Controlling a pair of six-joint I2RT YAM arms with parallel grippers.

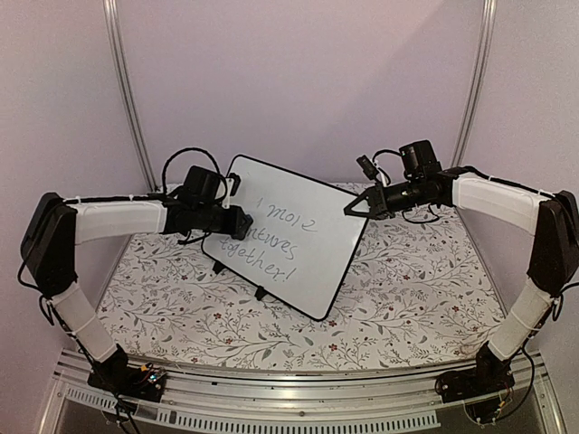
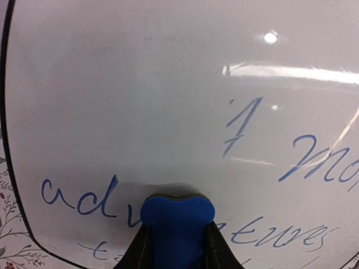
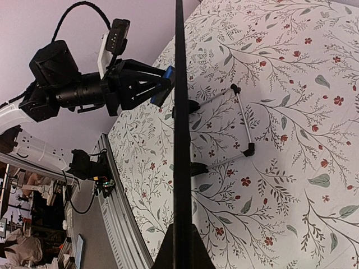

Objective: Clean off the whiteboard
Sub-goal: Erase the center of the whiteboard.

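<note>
The whiteboard (image 1: pixel 298 237) stands tilted on the flowered table, with handwriting across its middle and lower part. My left gripper (image 1: pixel 242 220) is shut on a small blue eraser (image 2: pixel 176 219) held close to the board face (image 2: pixel 140 112) among blue handwriting. My right gripper (image 1: pixel 351 209) is shut on the board's upper right edge, seen edge-on as a black strip (image 3: pixel 180 140) between its fingers. The right wrist view also shows the left gripper with the eraser (image 3: pixel 162 84) at the board.
The board's wire stand (image 3: pixel 242 120) and black feet rest on the flowered tablecloth (image 1: pixel 416 280) behind it. A metal rail (image 1: pixel 298 380) runs along the near table edge. Vertical frame poles (image 1: pixel 127 90) stand at the back.
</note>
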